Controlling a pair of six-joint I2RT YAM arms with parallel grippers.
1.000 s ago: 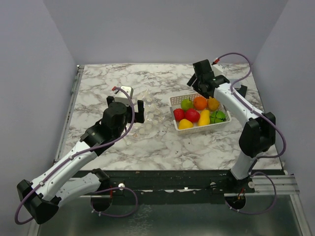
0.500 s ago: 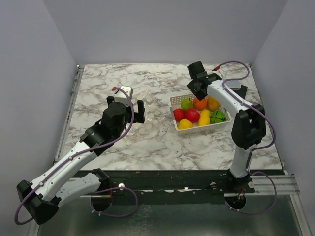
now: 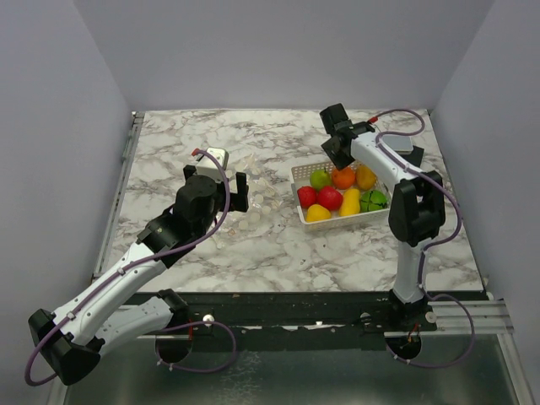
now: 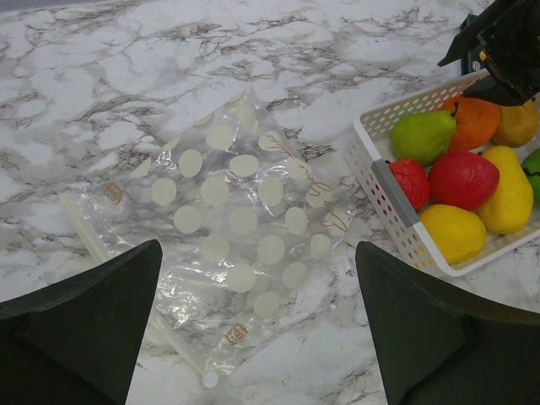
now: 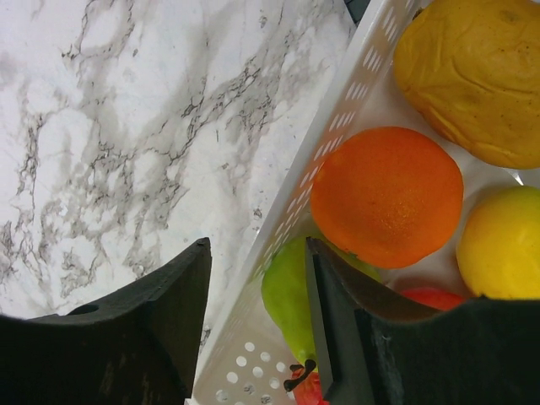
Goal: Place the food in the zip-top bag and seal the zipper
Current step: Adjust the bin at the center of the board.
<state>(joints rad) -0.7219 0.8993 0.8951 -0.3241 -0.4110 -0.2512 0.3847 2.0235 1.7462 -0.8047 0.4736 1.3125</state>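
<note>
- Your left claw (image 4: 257,253) hangs left of the basket (image 4: 384,190), jaws wide apart and empty, over the zip-top bag (image 4: 236,228) lying flat on the counter (image 3: 253,253). Its zipper (image 4: 80,224) lies on the side away from the basket.
- All the food (image 4: 460,179) sits inside the basket.
- At the basket's far-left rim, your right claw (image 5: 257,245) stands half apart astride the wall, holding nothing. Shift it inward over the orange (image 5: 386,196) before pinching.

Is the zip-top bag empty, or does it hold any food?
Empty. The zip-top bag lies flat on the table, only printed dots showing; the food sits in the white basket.
</note>
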